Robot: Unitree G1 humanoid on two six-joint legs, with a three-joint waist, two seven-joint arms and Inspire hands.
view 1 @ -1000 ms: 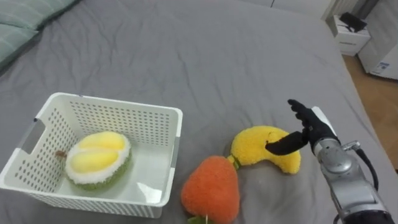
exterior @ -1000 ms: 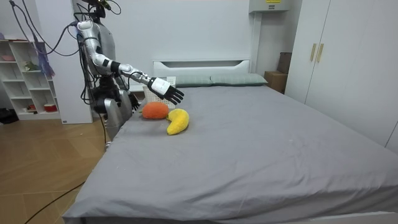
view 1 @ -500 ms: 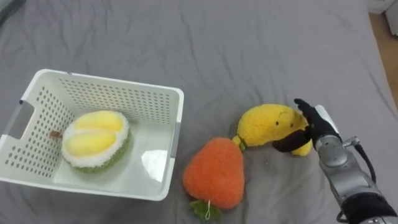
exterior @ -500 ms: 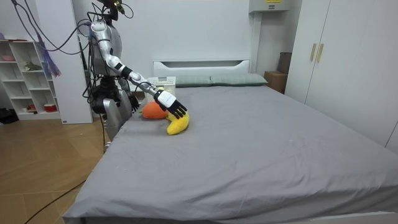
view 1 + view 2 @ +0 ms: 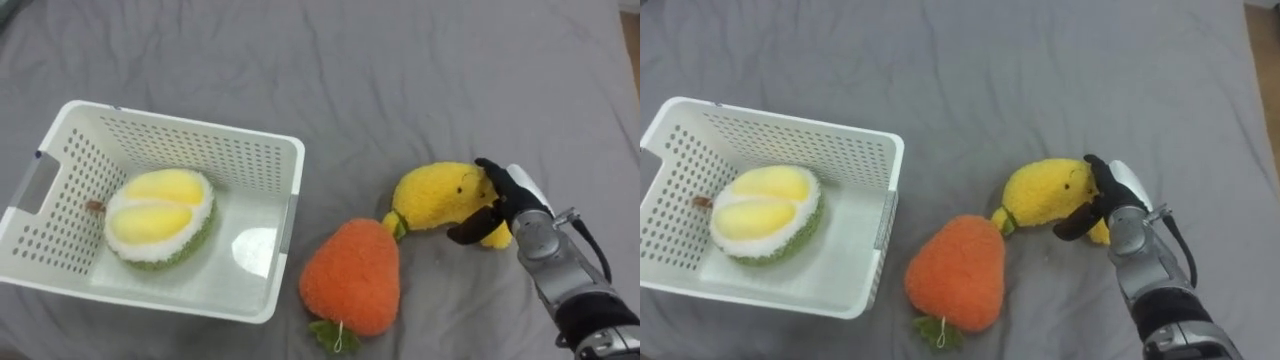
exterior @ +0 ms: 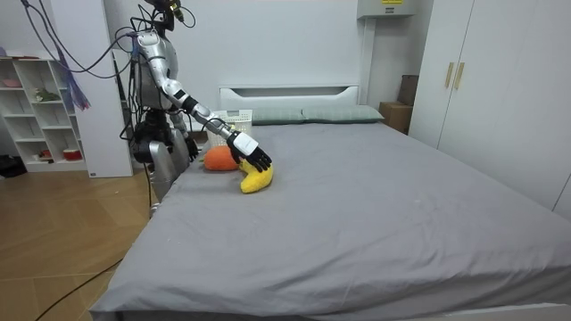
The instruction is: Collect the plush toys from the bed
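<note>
Evidently the plush banana is a light, squashy thing: fuzzy yellow pile, a curved fat body, a small green stem pointing back toward the basket. It lies on the grey bed, well to the right of the basket. The right hand has its dark fingers open over the banana's end farthest from the basket, thumb across the front. That thick end should compress and grip well; nothing slippery or breakable. Between basket and banana sits an orange plush fruit, rounder and bulkier, likely best taken across its middle. Inside the stiff, perforated white plastic basket rests a plush durian
</note>
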